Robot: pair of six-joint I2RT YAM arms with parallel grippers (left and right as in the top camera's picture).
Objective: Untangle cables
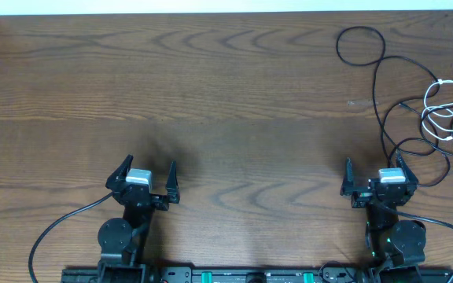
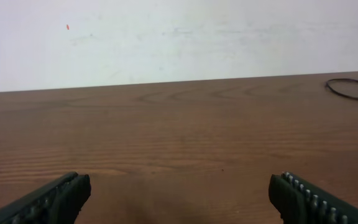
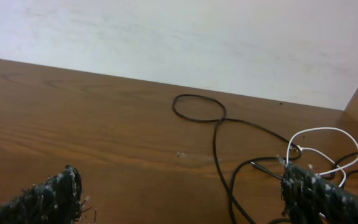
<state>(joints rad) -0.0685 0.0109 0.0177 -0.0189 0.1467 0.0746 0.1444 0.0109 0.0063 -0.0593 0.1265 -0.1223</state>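
Note:
The cables lie tangled at the table's right side. The thin black cord [image 1: 377,94] makes a loop at the far right, then snakes toward me. The shorter white cord [image 1: 447,112] is coiled at the right edge, crossing the black one. My right gripper [image 1: 374,169] stands open just short of the black cord's near bends, holding nothing. From its wrist I see the black cord [image 3: 215,146] ahead and the white cord [image 3: 319,129] behind the right finger. My left gripper [image 1: 148,167] is open far to the left. Its wrist view catches only a far black loop [image 2: 337,92].
The wooden table [image 1: 211,86] ends at a pale wall along the far side. Thicker black wires [image 1: 61,224] run from the arm bases at the near edge. A faint scuff mark [image 1: 362,102] sits left of the black cord.

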